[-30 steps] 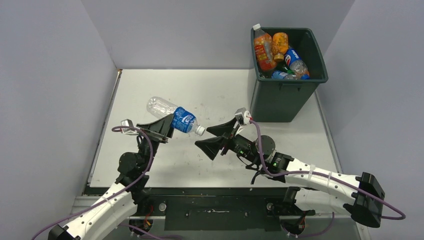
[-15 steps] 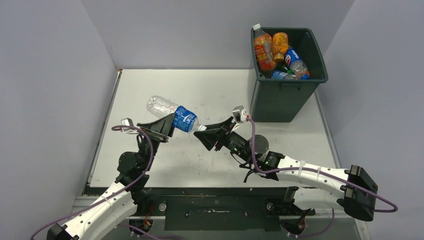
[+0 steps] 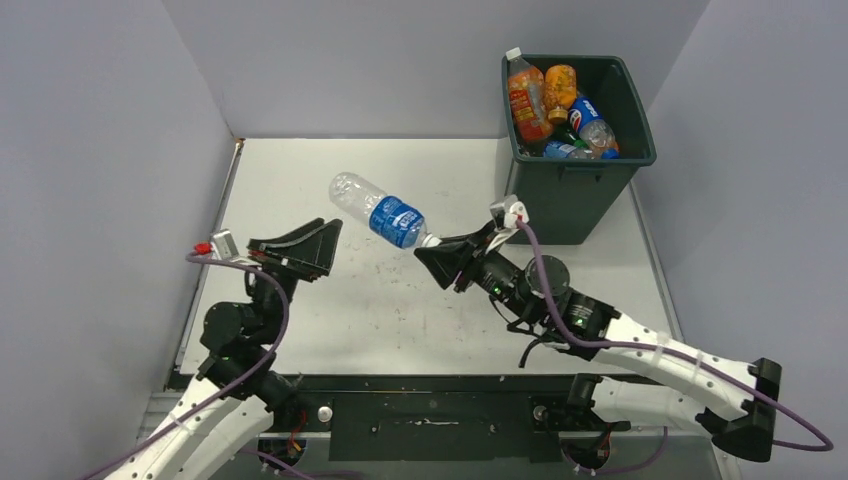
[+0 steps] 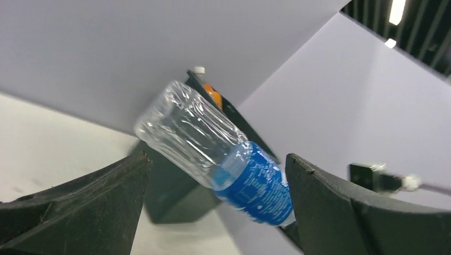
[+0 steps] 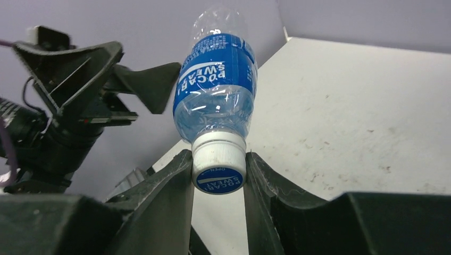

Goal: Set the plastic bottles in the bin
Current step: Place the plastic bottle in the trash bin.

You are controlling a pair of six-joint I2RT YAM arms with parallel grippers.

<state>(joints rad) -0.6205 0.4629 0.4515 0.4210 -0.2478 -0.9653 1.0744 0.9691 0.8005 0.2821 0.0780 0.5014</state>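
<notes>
Table (image 3: pixel 400 170): white, scuffed, grey walls on 3 sides.

Bin (image 3: pixel 560 205): dark green, upright at the table's 1 o'clock corner. Several bottles are piled inside. Orange bottles (image 3: pixel 527 102) lean at its 10 o'clock side. A blue-label bottle (image 3: pixel 592 125) lies nr the middle, w/ more under it, too jumbled to count.

R gripper (image 3: pixel 436 250): nr table centre, at approx 8 o'clock from the bin and apart from it. Its fingers are clamped on the cap of the clear bottle (image 3: pixel 385 213). The wrist cam shows one finger pressed on each side of the cap.

L gripper (image 3: pixel 328 250): at approx 8 o'clock from that bottle. Its jaws are spread wide and hold nothing. The wrist cam has the bottle framed betw the 2 fingers but touching neither.

Clear bottle: blue label, up off the table, held by the R gripper only. It's tilted, w/ the base pointing to 10 o'clock from the grip. It sits at 9 o'clock from the bin, well outside it.

White cap (image 5: pixel 219 164): blue print on top, end-on to the R wrist cam.
</notes>
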